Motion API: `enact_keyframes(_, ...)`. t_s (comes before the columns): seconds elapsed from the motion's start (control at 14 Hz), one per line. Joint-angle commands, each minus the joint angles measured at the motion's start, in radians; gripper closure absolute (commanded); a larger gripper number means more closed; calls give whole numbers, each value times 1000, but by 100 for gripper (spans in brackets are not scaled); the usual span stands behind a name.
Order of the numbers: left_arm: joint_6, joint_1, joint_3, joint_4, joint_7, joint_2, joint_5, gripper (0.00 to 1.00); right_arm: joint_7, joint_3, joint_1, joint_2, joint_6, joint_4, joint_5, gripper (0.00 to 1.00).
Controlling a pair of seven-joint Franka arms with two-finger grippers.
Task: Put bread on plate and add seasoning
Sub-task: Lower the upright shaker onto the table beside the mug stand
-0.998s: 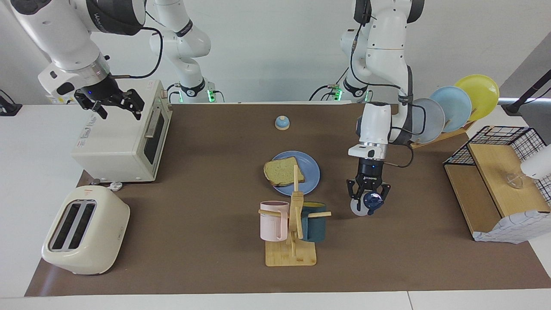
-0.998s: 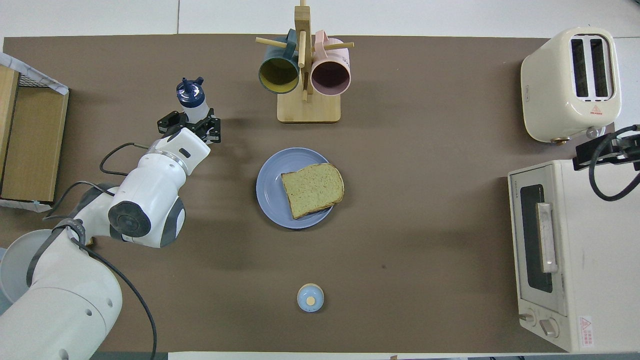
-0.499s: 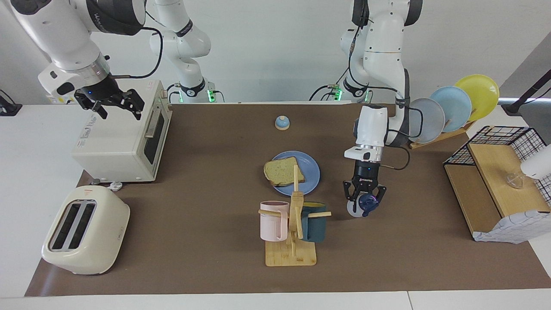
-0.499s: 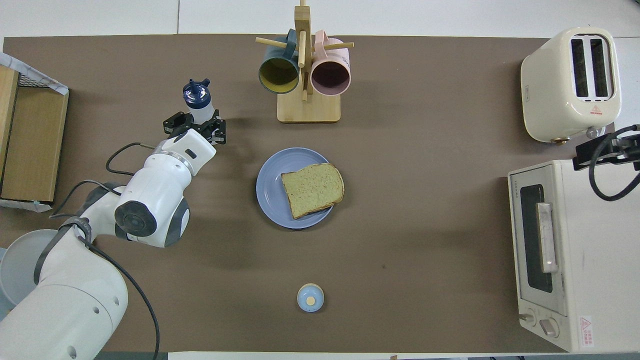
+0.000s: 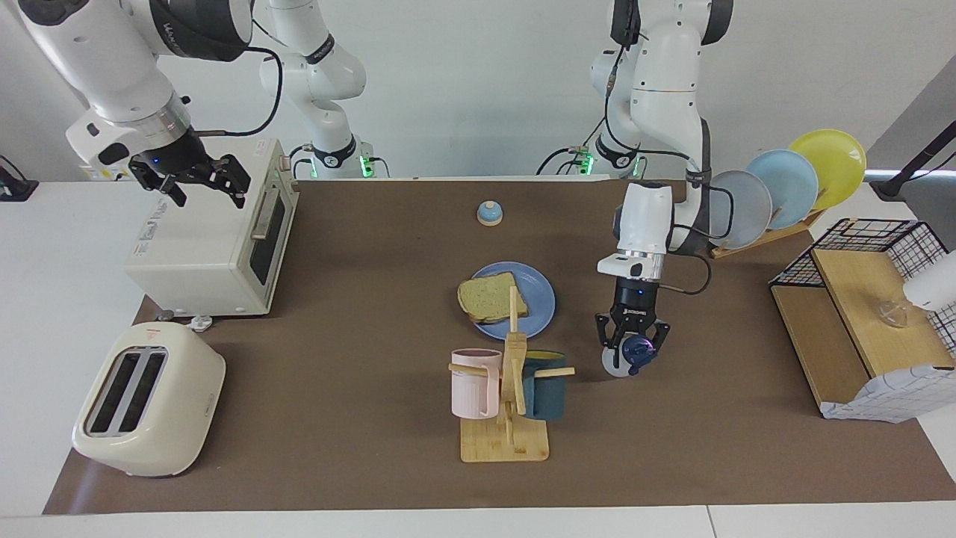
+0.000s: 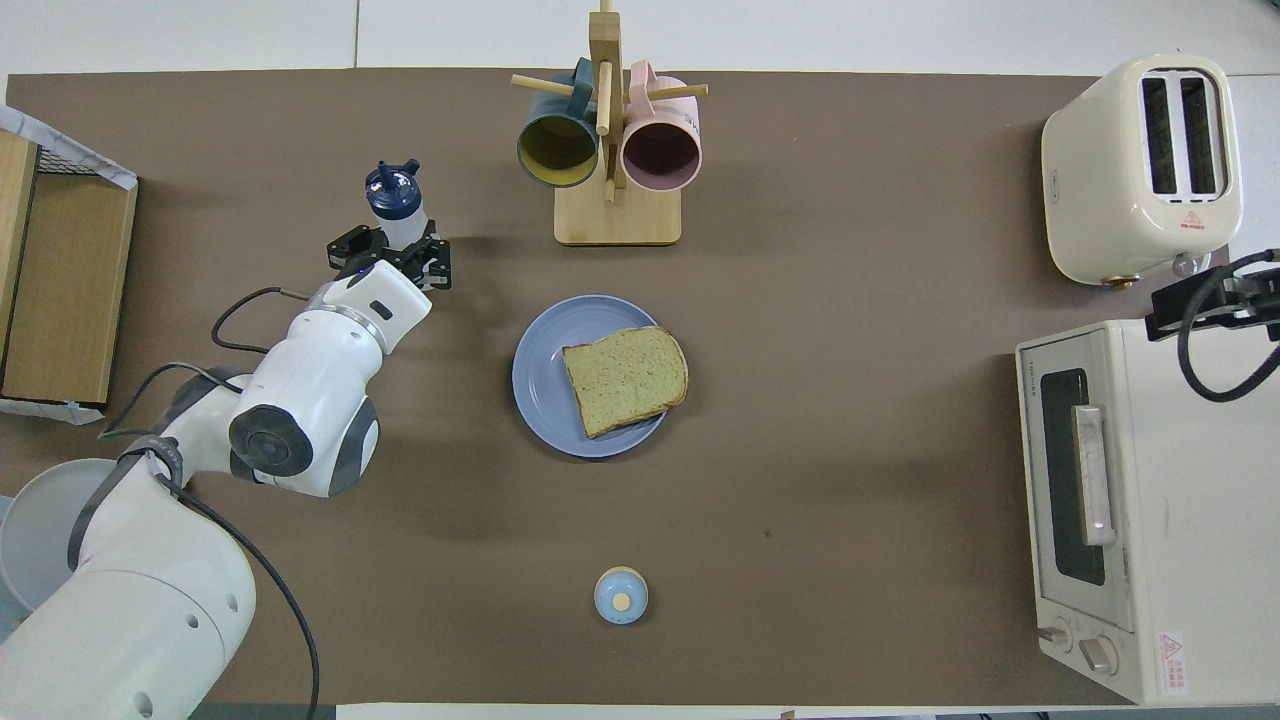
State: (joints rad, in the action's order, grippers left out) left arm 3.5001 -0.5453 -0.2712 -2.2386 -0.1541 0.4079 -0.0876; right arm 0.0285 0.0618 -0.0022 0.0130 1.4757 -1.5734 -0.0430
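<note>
The bread (image 5: 489,297) (image 6: 625,378) lies flat on the round blue plate (image 5: 539,295) (image 6: 540,380) in the middle of the mat. My left gripper (image 5: 631,340) (image 6: 392,255) is shut on the seasoning (image 5: 635,351) (image 6: 393,195), a white bottle with a navy cap. It holds the bottle tilted, cap pointing away from the robots, just above the mat beside the plate toward the left arm's end. My right gripper (image 5: 196,183) (image 6: 1200,300) hangs open and empty over the toaster oven (image 5: 216,239) (image 6: 1130,510), where that arm waits.
A wooden mug rack (image 5: 508,403) (image 6: 615,215) with a pink and a teal mug stands farther from the robots than the plate. A blue bell (image 5: 489,213) (image 6: 620,595) sits nearer to them. A cream toaster (image 5: 149,407), a plate rack (image 5: 792,187) and a wire basket (image 5: 874,232) line the ends.
The left gripper, with the bottle in it, has shifted a little toward the plate and mug rack over the last second, then held still. The right arm has not moved.
</note>
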Motion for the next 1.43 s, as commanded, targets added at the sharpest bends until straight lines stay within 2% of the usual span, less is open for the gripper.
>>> enact_keyframes(0.0, 4, -8, -6, -56, -7, -1, -3, 57, 21, 0, -4, -13, 9, -14, -2, 0)
enact_keyframes(0.07, 4, -10, -6, -58, -8, -1, -3, 50, 21, 0, -4, -13, 9, -14, -2, 0)
enact_keyframes(0.21, 4, -8, -6, -59, -10, -1, -3, 29, 21, -2, -4, -13, 9, -14, -2, 0)
enact_keyframes(0.29, 4, -8, -6, -62, -12, -3, -3, 14, 21, -2, -4, -13, 9, -14, -2, 0)
enact_keyframes(0.43, 4, -8, -6, -73, -12, -6, -3, 0, 21, 0, -4, -13, 9, -14, -2, 0)
enact_keyframes(0.86, 4, -7, -6, -91, -10, -14, -1, 0, 21, -2, -4, -13, 9, -14, -2, 0)
enact_keyframes(1.35, -1, 1, -8, -157, -2, -101, -3, 0, 21, -2, -4, -13, 9, -14, -2, 0)
